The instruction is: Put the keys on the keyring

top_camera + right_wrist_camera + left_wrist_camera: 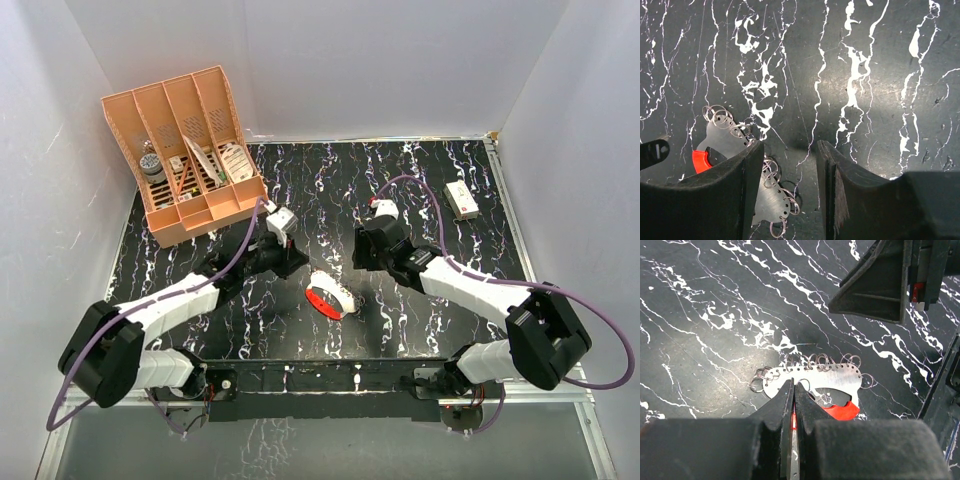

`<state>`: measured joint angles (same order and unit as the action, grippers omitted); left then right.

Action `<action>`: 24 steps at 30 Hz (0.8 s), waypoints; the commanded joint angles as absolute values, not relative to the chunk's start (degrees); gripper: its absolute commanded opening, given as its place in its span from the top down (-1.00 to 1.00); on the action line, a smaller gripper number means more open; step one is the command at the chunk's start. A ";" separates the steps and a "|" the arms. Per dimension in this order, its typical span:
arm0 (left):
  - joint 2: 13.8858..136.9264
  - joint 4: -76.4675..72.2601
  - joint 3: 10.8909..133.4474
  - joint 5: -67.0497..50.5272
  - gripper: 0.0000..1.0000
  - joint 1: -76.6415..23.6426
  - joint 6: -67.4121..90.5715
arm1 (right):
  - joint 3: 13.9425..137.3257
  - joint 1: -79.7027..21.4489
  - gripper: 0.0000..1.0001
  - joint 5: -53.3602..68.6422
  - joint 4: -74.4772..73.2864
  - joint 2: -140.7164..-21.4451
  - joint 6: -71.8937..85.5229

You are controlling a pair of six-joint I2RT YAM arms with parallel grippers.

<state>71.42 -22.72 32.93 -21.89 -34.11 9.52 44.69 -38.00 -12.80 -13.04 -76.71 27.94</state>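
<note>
"Where was the keyring (330,298)?"

"Flat on the table (300,190), nearer the arm bases than either gripper. Its long axis slanted from far-left to near-right, with the red part (842,412) on the near side."

"And the grippers?"

"Both were just beyond the keyring. The left gripper (794,387) had its jaws pressed together, tips in the air just off the keyring's far-left end. I couldn't tell whether they pinched anything. The right gripper (790,150) had its jaws apart and empty. The keyring lay outside that gap, partly under one finger (735,190)."

"Any key?"

"None I could make out. The left looked better lined up."
</note>
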 commanded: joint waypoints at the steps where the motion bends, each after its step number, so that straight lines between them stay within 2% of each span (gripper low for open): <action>1: 73.73 -20.35 36.63 -24.63 1.00 -35.13 6.83 | 44.40 -37.46 0.10 -9.99 -9.80 -75.50 28.44; 17: 83.40 -12.80 43.12 -24.76 1.00 -36.61 4.31 | 41.60 -33.21 0.07 -4.96 -4.97 -74.61 27.18; 24: 82.03 -13.59 42.48 -18.82 1.00 -36.65 6.03 | 41.27 -32.80 0.03 -3.38 -4.05 -74.91 26.51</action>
<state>83.90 -14.09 41.19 -22.61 -36.32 5.19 41.39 -33.21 -4.62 -8.29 -76.03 27.44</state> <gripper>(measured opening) 0.007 0.475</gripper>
